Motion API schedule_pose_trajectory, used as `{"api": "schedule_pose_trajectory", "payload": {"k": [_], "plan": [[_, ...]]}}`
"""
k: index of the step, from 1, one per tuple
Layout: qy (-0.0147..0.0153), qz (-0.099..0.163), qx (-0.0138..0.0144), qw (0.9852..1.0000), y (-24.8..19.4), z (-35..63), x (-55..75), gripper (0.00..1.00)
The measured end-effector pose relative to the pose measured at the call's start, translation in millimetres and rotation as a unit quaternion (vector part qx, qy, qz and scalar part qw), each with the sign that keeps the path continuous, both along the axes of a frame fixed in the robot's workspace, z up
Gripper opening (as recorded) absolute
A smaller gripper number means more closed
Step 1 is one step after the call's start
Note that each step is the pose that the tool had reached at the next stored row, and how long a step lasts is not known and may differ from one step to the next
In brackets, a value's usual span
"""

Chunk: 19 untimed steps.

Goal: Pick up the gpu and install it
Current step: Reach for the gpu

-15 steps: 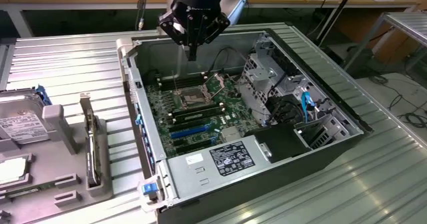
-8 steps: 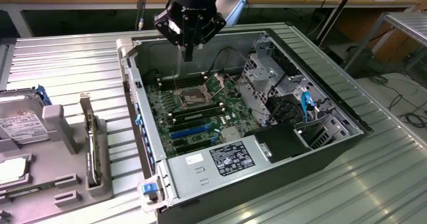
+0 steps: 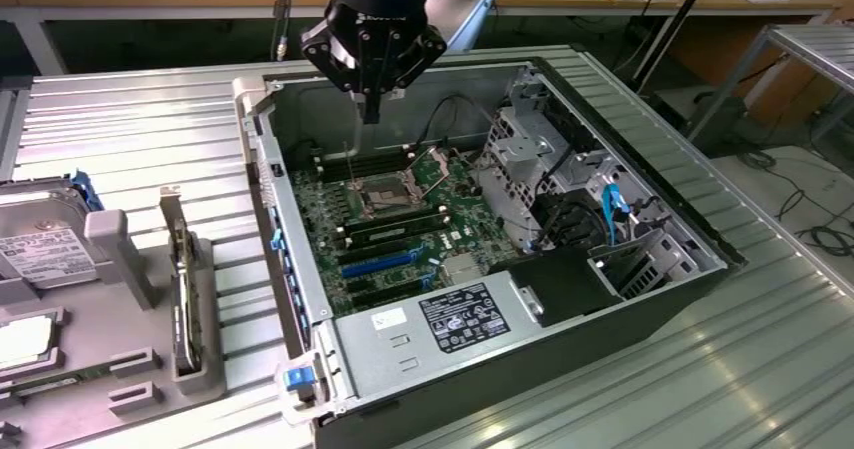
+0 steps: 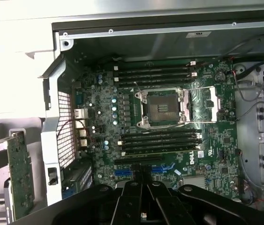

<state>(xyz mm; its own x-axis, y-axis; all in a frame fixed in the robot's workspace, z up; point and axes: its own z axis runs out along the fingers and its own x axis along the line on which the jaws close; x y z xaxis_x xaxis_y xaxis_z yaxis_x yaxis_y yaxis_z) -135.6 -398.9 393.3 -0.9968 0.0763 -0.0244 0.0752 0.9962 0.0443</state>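
Note:
The gpu (image 3: 178, 269) stands on its edge in a grey holder on the table, at the exterior view's left of the open computer case (image 3: 300, 299). In the wrist view the gpu (image 4: 19, 173) is a long circuit board with a silver end bracket, outside the case wall. My gripper (image 3: 371, 109) hangs above the far end of the case, over the motherboard (image 3: 400, 209), well away from the gpu. Its fingers are shut together and hold nothing. The wrist view looks down past the gripper (image 4: 143, 183) at the blue expansion slots (image 4: 122, 171) and the CPU socket (image 4: 164, 107).
A silver hard drive with a white label (image 3: 40, 254) lies at the exterior view's far left. Inside the case are memory sticks (image 3: 387, 231), a power supply (image 3: 447, 319), drive cages and cables (image 3: 607, 214). A ribbed metal table (image 3: 747, 349) surrounds the case.

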Motion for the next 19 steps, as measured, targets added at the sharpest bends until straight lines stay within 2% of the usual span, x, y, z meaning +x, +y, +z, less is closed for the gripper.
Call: {"api": "schedule_pose_trajectory", "payload": {"k": [19], "plan": [[0.0,0.0,0.0,1.0,0.0,0.0,-12.1,0.11]]}}
